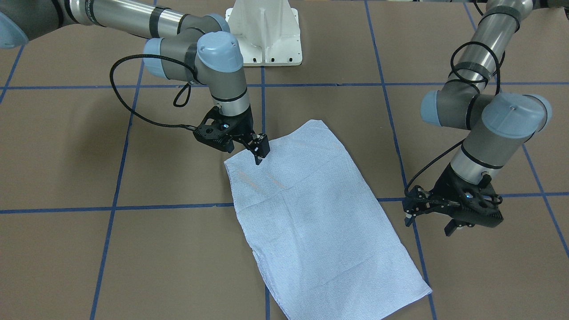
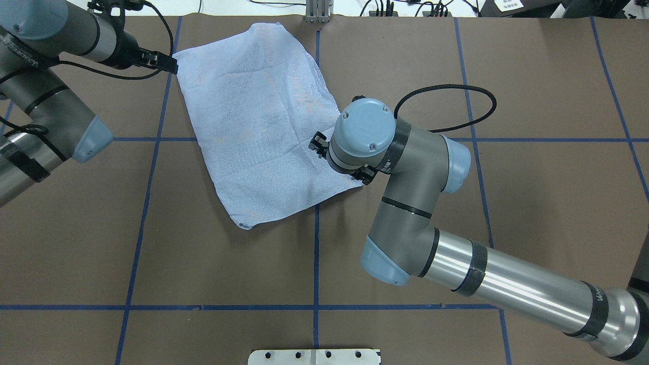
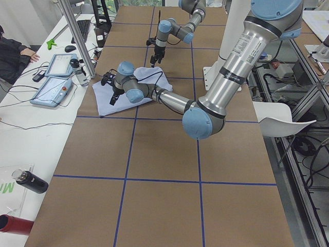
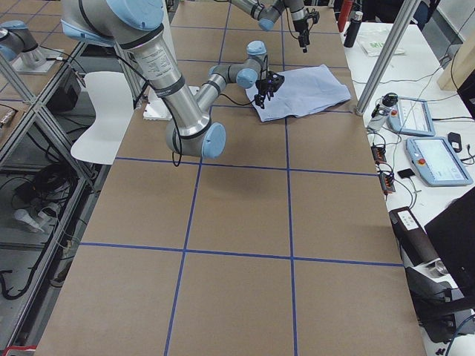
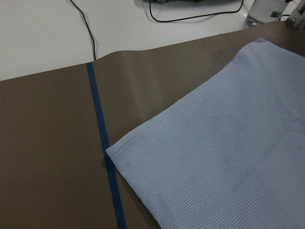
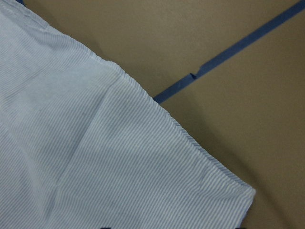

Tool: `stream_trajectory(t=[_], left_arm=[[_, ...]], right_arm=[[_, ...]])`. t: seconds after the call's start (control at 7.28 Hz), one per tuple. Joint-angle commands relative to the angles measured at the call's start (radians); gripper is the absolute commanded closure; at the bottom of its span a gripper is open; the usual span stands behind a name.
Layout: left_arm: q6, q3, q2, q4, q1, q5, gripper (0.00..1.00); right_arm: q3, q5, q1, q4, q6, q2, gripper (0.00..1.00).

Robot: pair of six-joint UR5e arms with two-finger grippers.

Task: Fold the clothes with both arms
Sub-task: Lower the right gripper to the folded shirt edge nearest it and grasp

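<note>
Even, diffuse light from overhead keeps every view bright. Only soft, faint shadows fall on the brown table (image 1: 66, 146). Bright streaks of glare run along the silver tube of the right arm (image 2: 522, 291). The cloth (image 1: 311, 213) looks pale and washed, its fine stripes crisp only in the wrist views; far detail in the side views is lost.

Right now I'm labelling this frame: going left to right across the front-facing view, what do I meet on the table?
right gripper → cloth → left gripper
</note>
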Motion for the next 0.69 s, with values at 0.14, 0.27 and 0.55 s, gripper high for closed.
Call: stream_trajectory(t=[0.14,0.27,0.55], left_arm=[[-0.035,-0.026,0.014,0.002,0.002,-0.007,0.00],[-0.034,-0.025,0.014,0.002,0.002,-0.007,0.00],[-0.035,-0.022,0.014,0.002,0.004,-0.007,0.00]], right_arm=[[-0.071,-0.038,-0.038,0.003,0.144,0.018,0.25],[-0.105,-0.045,-0.040,0.003,0.152,0.041,0.26],[-0.108,-0.045,-0.049,0.001,0.160,0.041,0.26]])
